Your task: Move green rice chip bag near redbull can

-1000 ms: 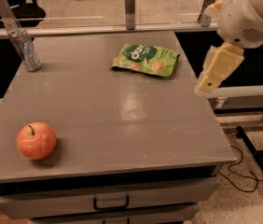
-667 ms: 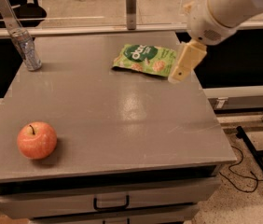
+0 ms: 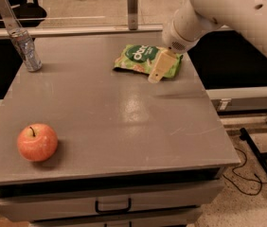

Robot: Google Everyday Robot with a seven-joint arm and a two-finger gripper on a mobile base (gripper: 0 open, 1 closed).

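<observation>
Nearest the camera is a grey drawer front point(image 3: 53, 207) with a dark handle point(image 3: 112, 205), set under the front edge of the worktop point(image 3: 124, 126). The worktop is a plain matte grey slab with faint scuffs and a pale patch of reflected light near its middle. On its near-left part sits a red-orange apple point(image 3: 37, 142), stem up, well apart from everything else.

To the right of the worktop the speckled floor shows, with a black cable point(image 3: 240, 176) trailing across it and a black bar point(image 3: 261, 162) lying at an angle.

Further back, on the far-right part of the worktop, the green rice chip bag point(image 3: 138, 58) lies flat, its dark round logo facing up. The end effector point(image 3: 158, 70) is over the bag's right end, its tan tip pointing down at the bag's near edge. The end effector is released. The white arm point(image 3: 228, 8) comes in from the upper right.

The redbull can point(image 3: 25, 50) stands upright at the far-left corner, well apart from the bag.

Behind the worktop runs a pale rail point(image 3: 76, 31) with a grey upright post point(image 3: 132, 1), and beyond it a tan floor.
</observation>
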